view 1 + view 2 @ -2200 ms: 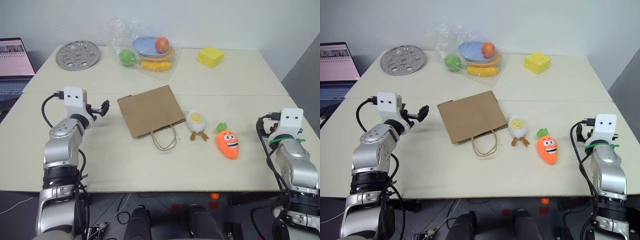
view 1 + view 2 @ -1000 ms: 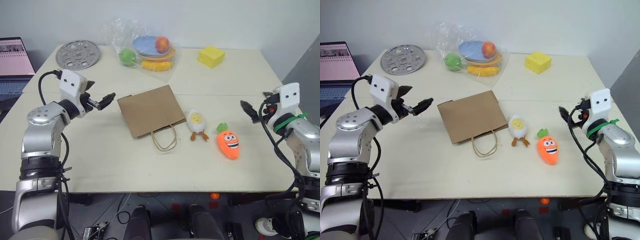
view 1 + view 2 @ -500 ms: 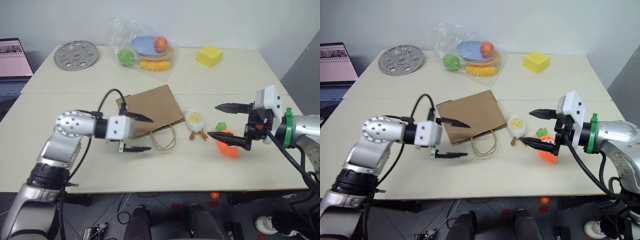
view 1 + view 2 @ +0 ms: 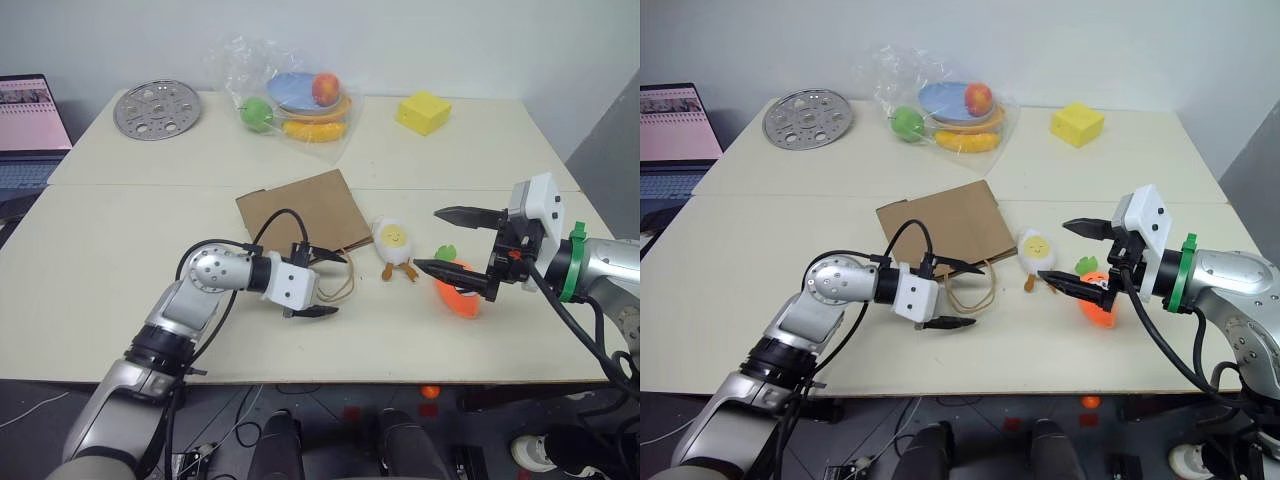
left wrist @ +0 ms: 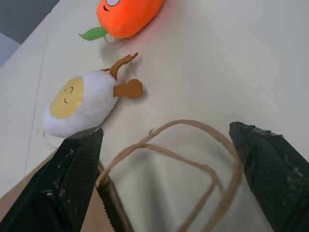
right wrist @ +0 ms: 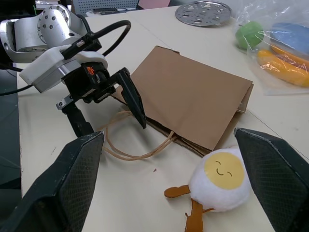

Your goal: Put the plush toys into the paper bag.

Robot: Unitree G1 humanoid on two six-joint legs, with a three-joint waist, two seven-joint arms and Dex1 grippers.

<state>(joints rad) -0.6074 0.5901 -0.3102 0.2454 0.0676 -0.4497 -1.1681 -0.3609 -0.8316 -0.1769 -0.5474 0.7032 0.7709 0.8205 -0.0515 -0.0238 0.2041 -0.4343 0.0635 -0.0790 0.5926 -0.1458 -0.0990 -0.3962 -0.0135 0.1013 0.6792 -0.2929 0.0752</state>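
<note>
Paper bag (image 4: 300, 213) flat mid-table, loop handles (image 4: 335, 282) toward near edge. Left gripper (image 4: 318, 285) spread wide, straddling handles, nothing held. Egg toy (image 4: 392, 243) just right of bag; carrot toy (image 4: 457, 289) further right. Right gripper (image 4: 448, 241) wide open above carrot, empty.

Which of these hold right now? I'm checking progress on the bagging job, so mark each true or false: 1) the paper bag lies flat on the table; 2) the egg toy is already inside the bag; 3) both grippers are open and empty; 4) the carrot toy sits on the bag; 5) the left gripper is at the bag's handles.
1) True: the paper bag lies flat.
2) False: the egg toy lies on the table beside the bag.
3) True: left gripper and right gripper are open, holding nothing.
4) False: the carrot toy lies on the table past the egg toy.
5) True: its fingers straddle the handles.
</note>
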